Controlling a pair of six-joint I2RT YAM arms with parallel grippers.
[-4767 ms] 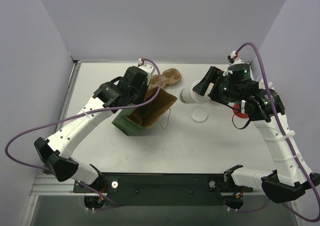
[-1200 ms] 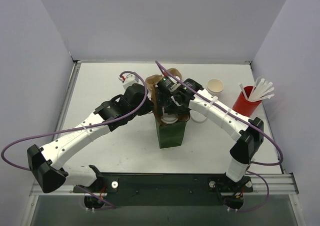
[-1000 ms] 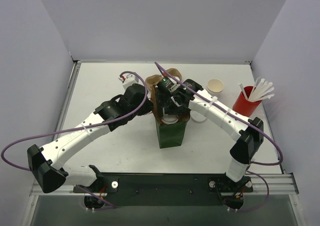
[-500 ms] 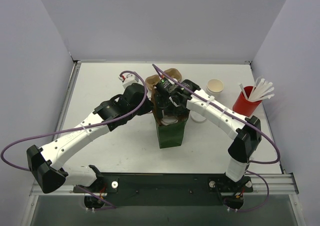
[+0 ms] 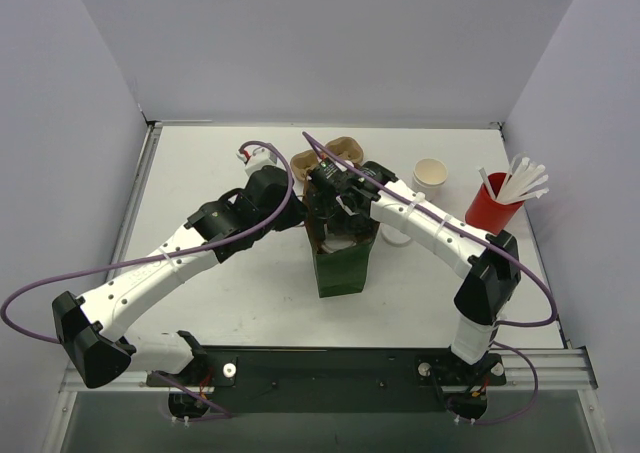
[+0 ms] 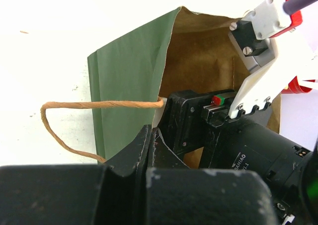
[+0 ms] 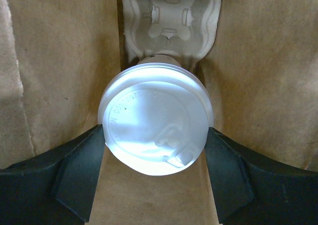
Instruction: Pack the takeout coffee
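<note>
The takeout coffee (image 7: 155,125), a white cup with a flat white lid, stands upright deep inside the green paper bag (image 5: 340,268). My right gripper (image 7: 154,130) reaches down into the bag, and its two black fingers press against opposite sides of the lid. The lid also shows in the top view (image 5: 340,241), just below my right gripper (image 5: 338,213). My left gripper (image 6: 150,135) is shut on the bag's near rim (image 6: 129,86) and holds the mouth open. In the top view it (image 5: 300,208) is at the bag's left edge.
A moulded pulp tray (image 7: 171,16) lies at the bag's bottom beyond the cup. A brown cup carrier (image 5: 345,148) sits behind the bag. A white cup with a tan inside (image 5: 430,172) and a red cup of straws (image 5: 492,205) stand at the right. The bag's paper handle (image 6: 74,106) loops out to the left.
Earlier the bag lay tilted and my right gripper held the cup outside it. Over the last second my right wrist has shifted slightly back and left above the bag. The left arm has held still.
</note>
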